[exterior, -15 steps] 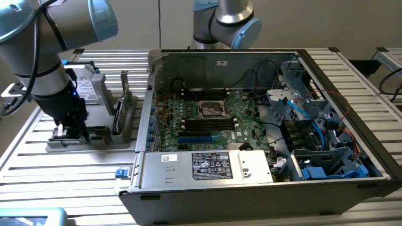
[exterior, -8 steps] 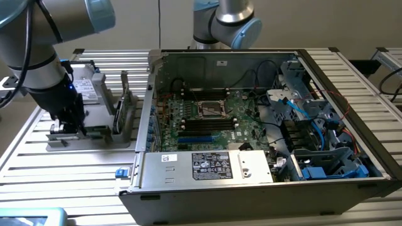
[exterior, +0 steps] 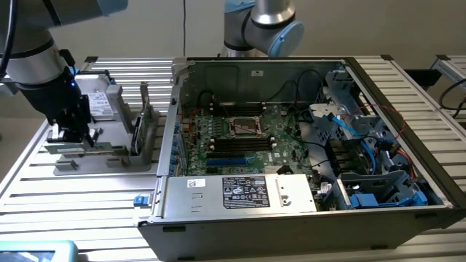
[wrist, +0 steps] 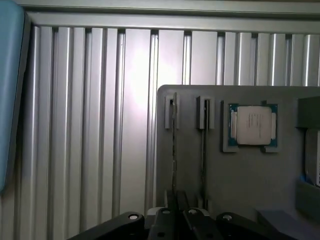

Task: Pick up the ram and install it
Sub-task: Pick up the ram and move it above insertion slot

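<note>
The ram [wrist: 174, 150] is held edge-on above a slot of the grey holder plate [wrist: 250, 175], seen as a thin dark line. My gripper [wrist: 175, 204] is down over its near end, the two black fingers drawn together on the stick. A second thin stick [wrist: 203, 150] stands in the neighbouring slot. In the exterior view my gripper [exterior: 71, 136] hangs low over the holder plate [exterior: 109, 150] at the exterior view's left. The open computer case [exterior: 291, 218] lies beside it, with the motherboard [exterior: 244, 136] and its long black slots [exterior: 240, 144] exposed.
A square silver processor [wrist: 252, 125] sits in a pocket of the holder plate. Upright grey parts [exterior: 142, 131] rise between my gripper and the case wall. A second robot arm [exterior: 258, 24] stands behind the case. The case holds blue cables [exterior: 350, 131] and a power supply [exterior: 240, 191]. The table is ribbed aluminium [exterior: 73, 218].
</note>
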